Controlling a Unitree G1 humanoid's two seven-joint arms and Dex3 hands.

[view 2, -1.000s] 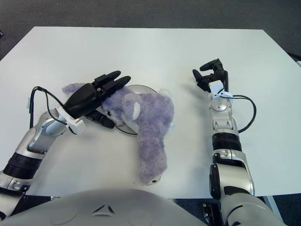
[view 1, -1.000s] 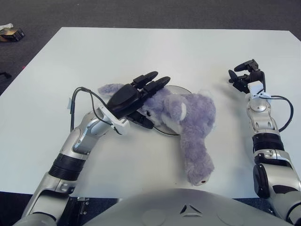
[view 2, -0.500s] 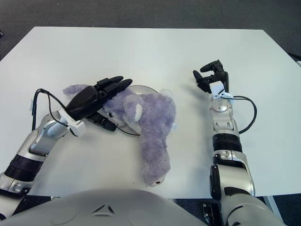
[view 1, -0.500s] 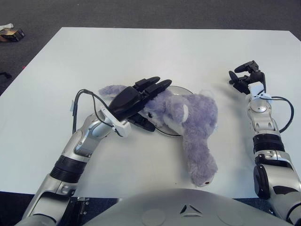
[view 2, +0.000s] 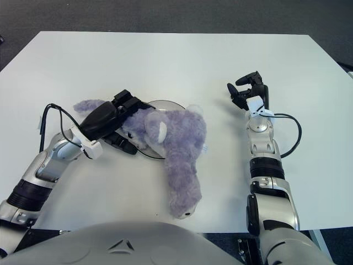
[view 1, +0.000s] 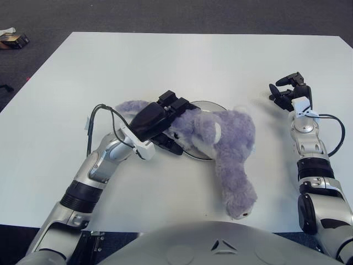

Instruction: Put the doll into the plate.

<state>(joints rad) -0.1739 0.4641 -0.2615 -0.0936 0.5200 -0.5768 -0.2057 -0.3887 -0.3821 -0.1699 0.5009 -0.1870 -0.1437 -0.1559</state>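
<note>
The purple plush doll (view 1: 220,149) lay across the white table (view 1: 182,61), its head end draped over the plate (view 1: 208,106). The plate's far rim showed, at the doll's 12 o'clock, and part of its near rim below the head. The body and leg trailed off toward 5 o'clock, onto bare table near the front edge. The doll was therefore only partly on the plate.

The left hand (view 1: 157,118) sat at the doll's 9 o'clock, fingers curled down over the head end, with the thumb beneath at the plate's near-left edge. The hand was closing on the plush. How firmly it gripped could not be confirmed, since the soft pile hid the contact. One purple limb projected past the hand toward 10 o'clock.

The right hand (view 1: 288,91) stood well apart at the plate's 3 o'clock, fingers relaxed and holding nothing.

To complete the step in hand well:
- Secure the plush between fingers and thumb before moving. Soft fabric compresses and may slip.
- Lift enough to clear the rim, so that the plate is not dragged.
- Carry the doll toward 11 o'clock until the trailing body rests over the plate centre.
- Release only when the mass sits inside the rim. The overhanging leg may otherwise pull the doll off.
</note>
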